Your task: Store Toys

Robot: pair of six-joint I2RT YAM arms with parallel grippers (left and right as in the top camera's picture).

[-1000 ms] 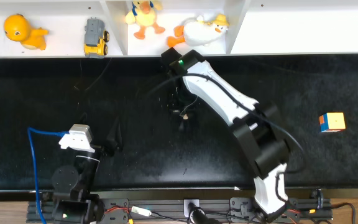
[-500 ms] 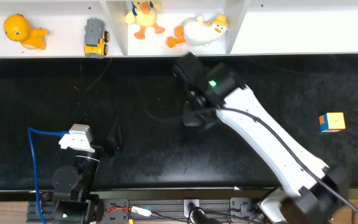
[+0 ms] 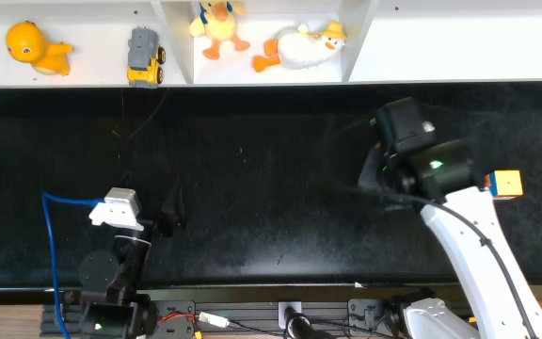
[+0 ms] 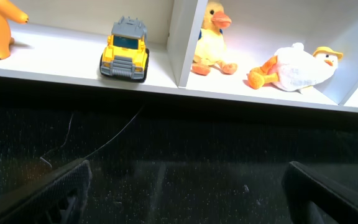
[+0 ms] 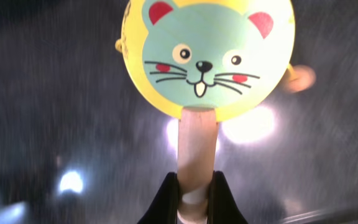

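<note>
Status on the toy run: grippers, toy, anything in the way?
Right gripper shut on cat-face rattle by its wooden handle, above the mat. Left gripper open, empty, facing the shelf. Colour cube on mat, right side; nothing blocking seen.

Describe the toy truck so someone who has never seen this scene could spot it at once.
Look to the white shelf along the far edge of the black table. In its left compartment, between the orange figure and the divider, stands the toy truck. It is the only vehicle there: yellow body, grey roof, black wheels, while its neighbours are all animal toys.
</note>
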